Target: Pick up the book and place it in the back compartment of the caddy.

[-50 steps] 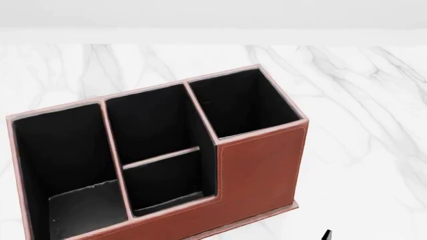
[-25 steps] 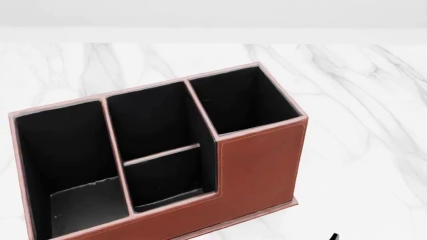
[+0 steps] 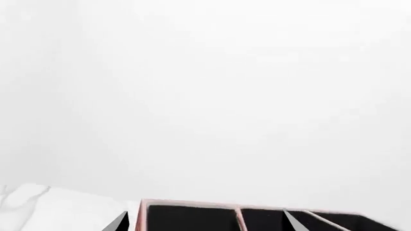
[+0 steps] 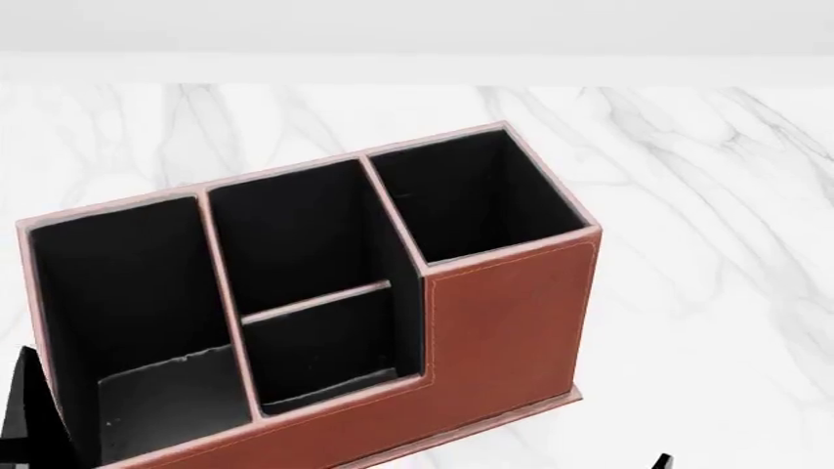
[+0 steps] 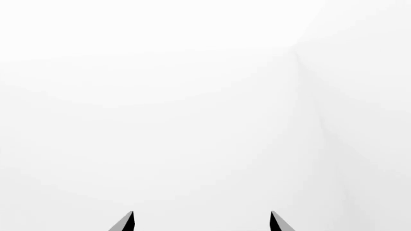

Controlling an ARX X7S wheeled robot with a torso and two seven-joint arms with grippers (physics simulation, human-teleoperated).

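Head view looks down on the caddy (image 4: 502, 313), a reddish-brown organiser with black lining and pale stitched rims, standing on a white marble table (image 4: 704, 195). Its tall square pocket sits at the end toward the right of this view, a large pocket fills the opposite end, and the middle section is split by a thin cross divider. The back compartment (image 4: 326, 357) is the middle pocket behind that divider, on the side away from the camera; only black lining shows in it. The book does not appear in any view, so its place cannot be told. At the lower left edge of the head view a black pointed piece, seemingly a fingertip of the left gripper (image 4: 23, 410), stands just beside the caddy's end wall; whether it touches cannot be told. A tiny black tip at the bottom right edge belongs to the right gripper (image 4: 662, 462), apart from the caddy. In the left wrist view the left gripper's two fingertips (image 3: 119, 222) sit well apart, jaws wide, with the caddy's rim and pockets between and beyond them and a corner of marble to one side. In the right wrist view the right gripper's fingertips (image 5: 125, 222) also sit spread wide, nothing between them, against a blank white wall (image 5: 192, 96).
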